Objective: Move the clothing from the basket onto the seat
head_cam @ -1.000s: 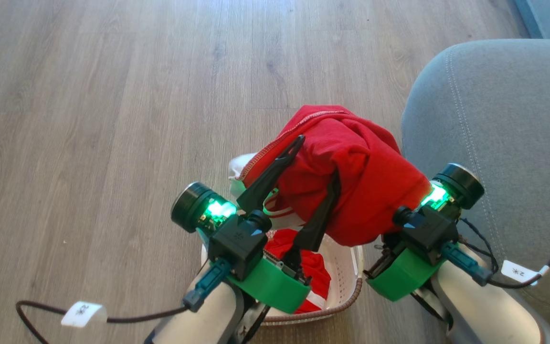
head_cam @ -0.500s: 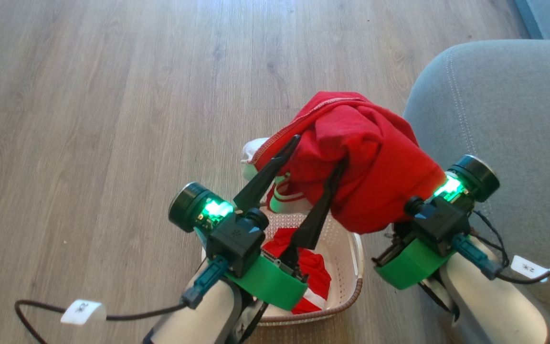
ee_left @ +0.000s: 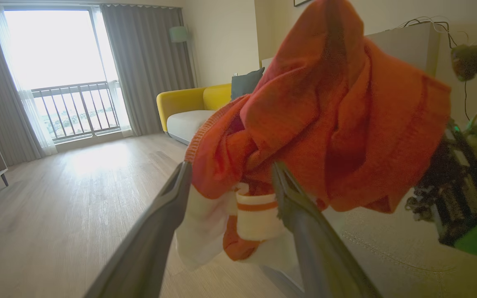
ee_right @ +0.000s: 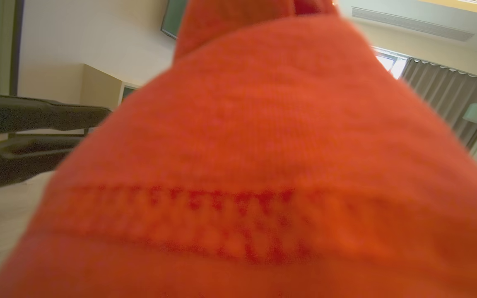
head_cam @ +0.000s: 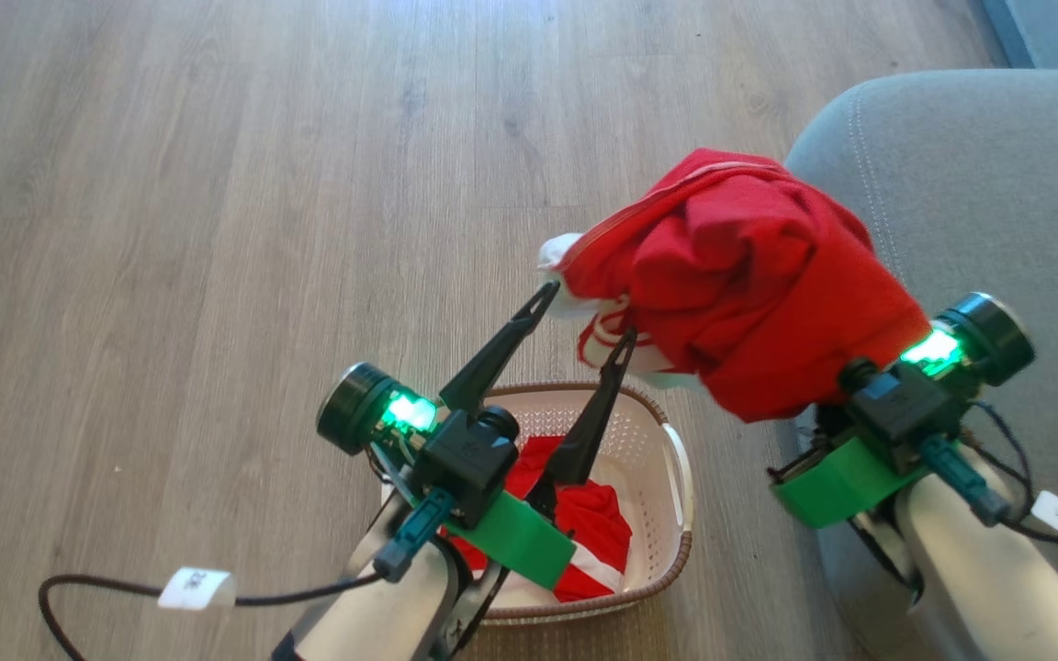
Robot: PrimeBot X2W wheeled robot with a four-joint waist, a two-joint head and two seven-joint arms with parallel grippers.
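While the right gripper [head_cam: 892,408] is carrying a bunched red garment [head_cam: 749,285] in the air, its two fingers are lying buried under the cloth, pressed together on a fold of it. The garment is hanging above the wooden floor [head_cam: 217,229], between the basket [head_cam: 679,551] and the grey-blue seat [head_cam: 979,202], with its far edge overlapping the seat's rounded corner in the head view. A white cuff with a red stripe is dangling from its lower left side.

The left gripper [head_cam: 587,318] is standing over the basket with its long dark fingers spread wide and gripping nothing. In the left wrist view the striped cuff is hanging in the gap between the fingertips [ee_left: 182,171]; whether it is brushing them cannot be told.

The cream-white perforated basket is sitting on the floor just beside the seat, and its brown rim is showing along the near and right sides. More red clothing with a white stripe [head_cam: 589,523] is lying crumpled inside it, partly hidden behind the left arm.

In the right wrist view, blurred red knit is pressing close to the lens, and the left gripper's dark fingers are poking in from the left edge. In the left wrist view, a yellow sofa [ee_left: 189,99] is standing beyond the garment, near a bright curtained window [ee_left: 56,49].
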